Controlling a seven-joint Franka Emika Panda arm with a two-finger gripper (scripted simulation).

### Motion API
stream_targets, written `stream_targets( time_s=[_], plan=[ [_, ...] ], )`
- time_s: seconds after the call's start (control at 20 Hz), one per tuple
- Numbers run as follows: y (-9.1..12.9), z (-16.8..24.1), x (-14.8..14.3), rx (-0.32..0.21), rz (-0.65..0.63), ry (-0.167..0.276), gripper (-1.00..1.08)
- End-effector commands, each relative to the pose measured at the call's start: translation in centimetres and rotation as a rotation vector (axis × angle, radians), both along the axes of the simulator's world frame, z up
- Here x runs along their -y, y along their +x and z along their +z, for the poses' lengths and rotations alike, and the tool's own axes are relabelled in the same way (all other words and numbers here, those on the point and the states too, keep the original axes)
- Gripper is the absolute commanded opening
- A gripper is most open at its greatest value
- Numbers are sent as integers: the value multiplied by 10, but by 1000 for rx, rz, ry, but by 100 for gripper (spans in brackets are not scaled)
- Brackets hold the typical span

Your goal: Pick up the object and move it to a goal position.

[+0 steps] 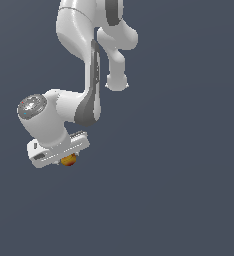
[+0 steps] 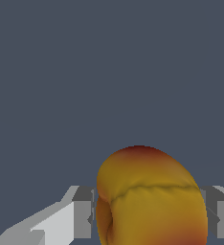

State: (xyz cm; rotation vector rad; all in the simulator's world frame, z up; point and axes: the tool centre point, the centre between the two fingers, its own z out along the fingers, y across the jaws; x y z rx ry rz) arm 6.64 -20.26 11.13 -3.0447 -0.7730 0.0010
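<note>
The white Panda arm [image 1: 84, 95] reached down from the top of the exterior view and bent toward that view's left, ending in a rounded wrist with a grey disc on its face. Below the wrist sat the flat white hand of the pincer [image 1: 64, 159], tilted a little so that its end toward the exterior view's right stood higher. The object [image 1: 68, 160], a small roundish yellow-orange lump with a darker reddish patch, peeked out from directly beneath the pincer's body, mostly hidden by it in the exterior view. In the wrist view the same object [image 2: 150, 201] filled the space between the two fingers [image 2: 83, 213], its skin orange-yellow with a red blush at the crown and a crease running across its middle, something like a peach. The grey pads met the lump on either side with no gap visible, so the pincer was pinching the object between its fingers. Everything else in both views was a flat, even slate-blue surface [image 1: 179, 200] without visible edges or marks, and I could not tell from either view whether the object rested on it or was held clear of it.
</note>
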Motion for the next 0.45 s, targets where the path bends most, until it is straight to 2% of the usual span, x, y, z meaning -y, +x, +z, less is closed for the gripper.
stream_targets(
  time_s=[0.0, 0.4],
  plan=[
    [4, 4, 6, 1, 1, 0, -100],
    [6, 6, 10, 1, 1, 0, -100]
  ],
)
